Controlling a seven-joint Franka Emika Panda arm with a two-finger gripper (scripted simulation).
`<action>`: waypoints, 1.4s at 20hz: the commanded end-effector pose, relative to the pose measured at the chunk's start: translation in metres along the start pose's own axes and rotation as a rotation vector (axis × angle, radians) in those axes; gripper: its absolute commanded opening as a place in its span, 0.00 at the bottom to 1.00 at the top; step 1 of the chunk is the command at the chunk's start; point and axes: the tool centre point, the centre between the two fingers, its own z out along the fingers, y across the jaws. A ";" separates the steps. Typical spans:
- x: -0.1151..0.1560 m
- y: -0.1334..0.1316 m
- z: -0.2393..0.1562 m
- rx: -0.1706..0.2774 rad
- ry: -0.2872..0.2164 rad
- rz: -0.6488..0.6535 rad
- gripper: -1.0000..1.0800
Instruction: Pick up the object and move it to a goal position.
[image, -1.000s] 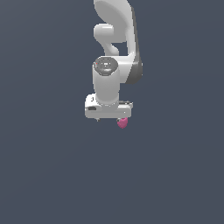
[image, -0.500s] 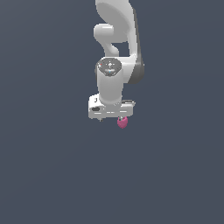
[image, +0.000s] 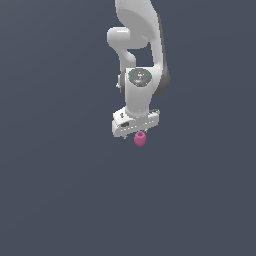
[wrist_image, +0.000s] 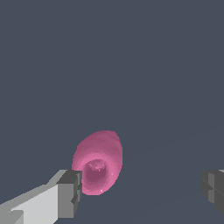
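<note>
The object (image: 140, 138) is a small magenta-pink egg-shaped blob showing just under the white hand in the exterior view. My gripper (image: 136, 134) points down directly over it. In the wrist view the object (wrist_image: 98, 161) lies beyond the fingertips, close beside one grey fingertip (wrist_image: 70, 192) that covers a little of its edge. The other fingertip (wrist_image: 213, 190) stands far off at the frame's edge. My gripper (wrist_image: 142, 191) is open, and the wide gap between its fingers is empty apart from the blob near one side. Whether the near finger touches the blob cannot be told.
A plain dark grey-blue surface (image: 60, 190) fills both views. The white arm (image: 142, 30) rises above the hand toward the top of the exterior view.
The hand has shifted slightly toward the exterior view's right and turned a little over the object. The object has barely moved.
</note>
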 end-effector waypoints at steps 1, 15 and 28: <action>-0.004 -0.012 0.006 -0.002 0.005 -0.072 0.96; -0.015 -0.037 0.017 -0.005 0.015 -0.216 0.96; -0.015 -0.038 0.062 -0.005 0.016 -0.222 0.96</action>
